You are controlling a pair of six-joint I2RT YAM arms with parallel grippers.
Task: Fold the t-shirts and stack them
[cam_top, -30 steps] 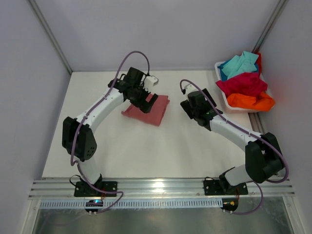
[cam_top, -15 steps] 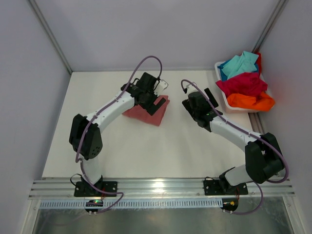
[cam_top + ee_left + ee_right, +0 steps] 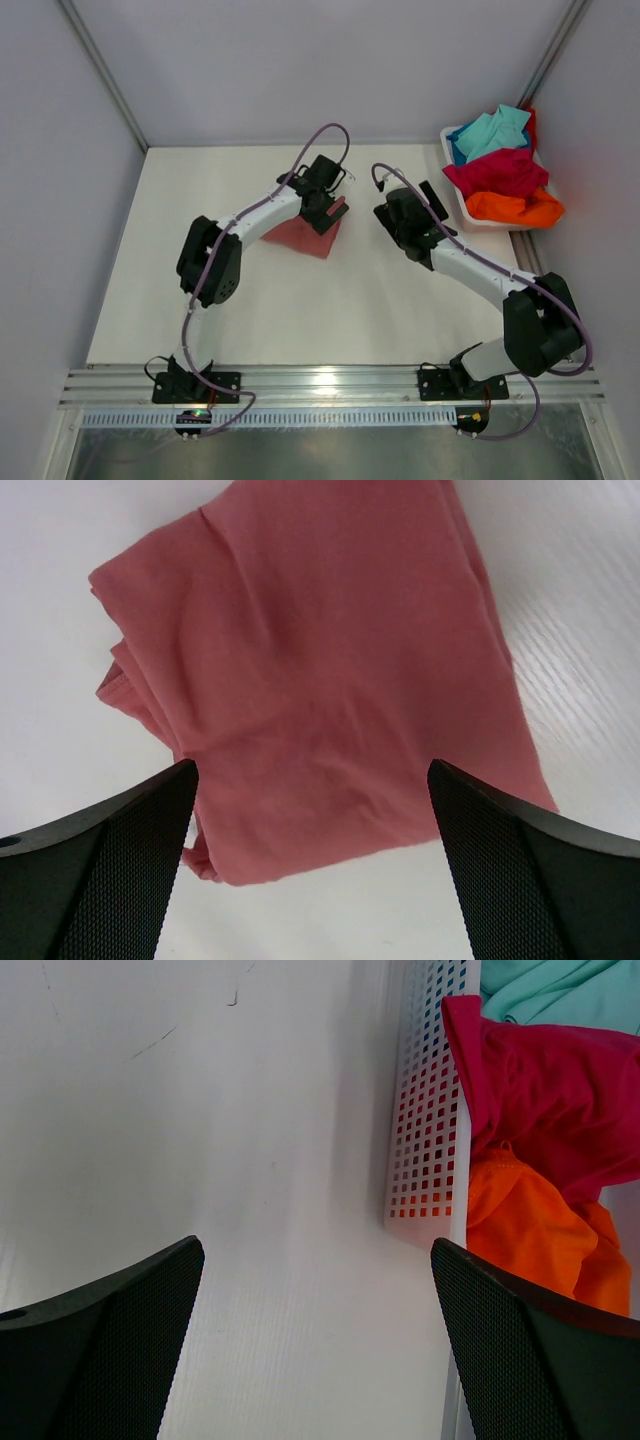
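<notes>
A folded salmon-pink t-shirt (image 3: 298,234) (image 3: 310,660) lies flat on the table, left of centre. My left gripper (image 3: 332,206) (image 3: 311,770) hovers open over the shirt's back right part, its fingers straddling the cloth without touching it. My right gripper (image 3: 432,200) (image 3: 317,1245) is open over bare table, facing the white tub (image 3: 468,218) (image 3: 425,1140). Piled in the tub are a crimson t-shirt (image 3: 500,172) (image 3: 540,1090), an orange t-shirt (image 3: 515,208) (image 3: 520,1230) and a turquoise t-shirt (image 3: 492,130) (image 3: 560,990).
The tub stands at the back right corner against the right wall. Grey walls close the table on the left, back and right. An aluminium rail (image 3: 330,385) carrying both arm bases runs along the near edge.
My left arm has swung a little to the right, lowering its gripper towards the shirt's back right part. The right arm has hardly moved.
</notes>
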